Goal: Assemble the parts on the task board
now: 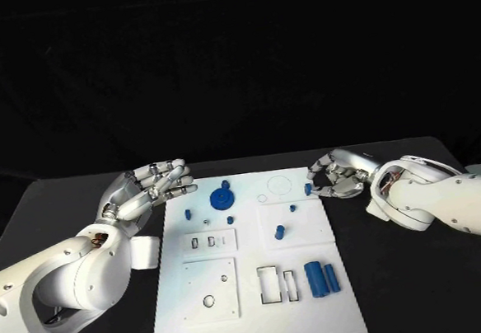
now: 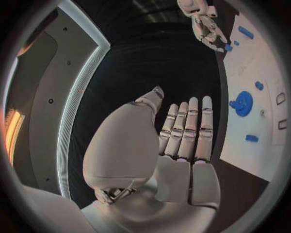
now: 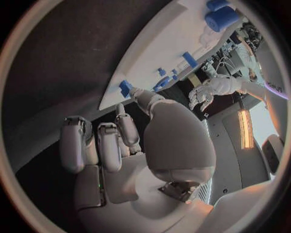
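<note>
The white task board (image 1: pixel 258 297) lies in the middle of the table. On it are a blue gear-like disc (image 1: pixel 222 195), a blue peg (image 1: pixel 279 230), two blue cylinders (image 1: pixel 322 278) and several small blue pieces. My left hand (image 1: pixel 148 191) hovers at the board's far left corner with straight fingers and holds nothing; the left wrist view shows the left hand (image 2: pixel 185 131) beside the disc (image 2: pixel 242 103). My right hand (image 1: pixel 338 175) sits at the board's far right edge with its fingers curled in. Its thumb tip (image 3: pixel 138 93) touches a small blue piece (image 3: pixel 125 88) on that edge, small blue piece (image 1: pixel 310 188).
Rectangular slots (image 1: pixel 277 284) and raised white plates (image 1: pixel 212 283) with holes mark the board's near half. A circular outline (image 1: pixel 278 183) lies on the far side of the board. A white block (image 1: pixel 144 251) on my left wrist overhangs the board's left edge. Black table (image 1: pixel 425 292) surrounds the board.
</note>
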`<action>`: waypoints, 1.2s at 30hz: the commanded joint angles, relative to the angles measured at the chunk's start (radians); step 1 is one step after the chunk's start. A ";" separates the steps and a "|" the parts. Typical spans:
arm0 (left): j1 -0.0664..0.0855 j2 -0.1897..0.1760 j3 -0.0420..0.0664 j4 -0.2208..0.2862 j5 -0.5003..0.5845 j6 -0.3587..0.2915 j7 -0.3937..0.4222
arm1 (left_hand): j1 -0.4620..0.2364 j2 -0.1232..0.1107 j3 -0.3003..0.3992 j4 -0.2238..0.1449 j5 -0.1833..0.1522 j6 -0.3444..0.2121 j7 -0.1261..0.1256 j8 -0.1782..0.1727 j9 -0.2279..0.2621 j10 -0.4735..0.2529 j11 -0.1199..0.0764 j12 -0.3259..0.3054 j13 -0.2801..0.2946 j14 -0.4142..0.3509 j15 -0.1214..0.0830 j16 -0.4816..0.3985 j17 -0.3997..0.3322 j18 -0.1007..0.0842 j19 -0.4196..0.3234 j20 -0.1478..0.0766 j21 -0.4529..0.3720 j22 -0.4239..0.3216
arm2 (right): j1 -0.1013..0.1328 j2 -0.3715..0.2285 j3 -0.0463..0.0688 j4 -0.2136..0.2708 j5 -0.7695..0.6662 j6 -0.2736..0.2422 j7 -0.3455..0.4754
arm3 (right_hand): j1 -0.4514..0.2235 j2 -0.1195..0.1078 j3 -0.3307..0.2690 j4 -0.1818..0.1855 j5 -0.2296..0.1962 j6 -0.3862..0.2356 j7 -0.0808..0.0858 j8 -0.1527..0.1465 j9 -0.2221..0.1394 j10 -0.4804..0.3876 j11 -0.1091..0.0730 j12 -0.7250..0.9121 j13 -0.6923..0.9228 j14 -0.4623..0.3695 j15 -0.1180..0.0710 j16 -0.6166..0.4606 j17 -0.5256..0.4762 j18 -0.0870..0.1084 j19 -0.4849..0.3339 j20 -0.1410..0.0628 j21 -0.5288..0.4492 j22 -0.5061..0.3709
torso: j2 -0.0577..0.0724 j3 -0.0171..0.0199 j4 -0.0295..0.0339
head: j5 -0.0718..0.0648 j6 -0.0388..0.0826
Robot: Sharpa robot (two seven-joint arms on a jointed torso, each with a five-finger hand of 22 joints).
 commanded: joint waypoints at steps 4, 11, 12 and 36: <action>0.001 0.000 0.001 0.002 0.002 0.017 0.008 | -0.009 0.001 0.004 -0.004 0.000 -0.002 0.028 -0.005 -0.001 -0.001 0.002 -0.003 0.000 0.000 0.008 -0.004 0.001 0.013 0.004 0.001 -0.003 -0.001 | -0.010 0.016 0.000 -0.012 -0.002 0.018 -0.004 | -0.004 -0.008 -0.005 -0.002 0.001 -0.003 0.002 -0.007 0.001 -0.003 0.003 -0.002 0.003 0.059 0.009 -0.005 0.054 0.009 -0.004 0.001 -0.002 0.075 | 0.000 0.0006 0.0010 | 0.002 -0.005; 0.001 0.000 0.001 0.001 0.002 0.018 0.007 | -0.009 0.001 0.004 -0.004 0.000 -0.002 0.028 -0.005 -0.001 -0.001 0.002 -0.003 0.000 0.000 0.008 -0.004 0.001 0.013 0.004 0.001 -0.003 -0.001 | -0.016 0.030 0.000 -0.020 -0.003 0.017 -0.006 | -0.003 -0.004 -0.004 -0.003 -0.005 0.000 0.001 -0.006 0.002 0.000 0.002 0.002 0.006 0.060 0.008 -0.004 0.058 0.009 -0.002 0.001 -0.001 0.077 | 0.000 0.0003 -0.0003 | 0.005 -0.008; 0.001 0.000 0.001 0.001 0.002 0.018 0.007 | -0.009 0.001 0.004 -0.004 0.000 -0.002 0.028 -0.005 -0.001 -0.001 0.002 -0.003 0.000 0.000 0.008 -0.004 0.001 0.013 0.004 0.001 -0.003 -0.001 | -0.017 0.033 0.000 -0.021 -0.004 0.015 -0.007 | -0.003 -0.003 -0.004 -0.003 -0.006 0.002 0.001 -0.006 0.003 0.001 0.002 0.003 0.008 0.060 0.008 -0.004 0.058 0.008 -0.001 0.001 0.000 0.078 | 0.000 0.0003 0.0004 | 0.005 -0.008; 0.001 -0.002 0.001 0.001 0.002 0.016 0.005 | -0.008 0.001 0.005 -0.007 0.000 -0.002 0.028 -0.008 -0.002 0.000 0.003 -0.006 0.000 0.000 0.008 -0.006 0.002 0.013 0.004 0.001 -0.004 -0.003 | -0.019 0.045 0.000 -0.029 -0.012 0.000 -0.018 | 0.003 0.043 0.012 -0.012 -0.065 0.080 -0.024 0.037 0.030 0.022 -0.019 0.027 0.032 0.064 -0.009 0.000 0.070 0.005 0.012 -0.013 0.009 0.094 | -0.001 0.0003 0.0003 | 0.007 -0.011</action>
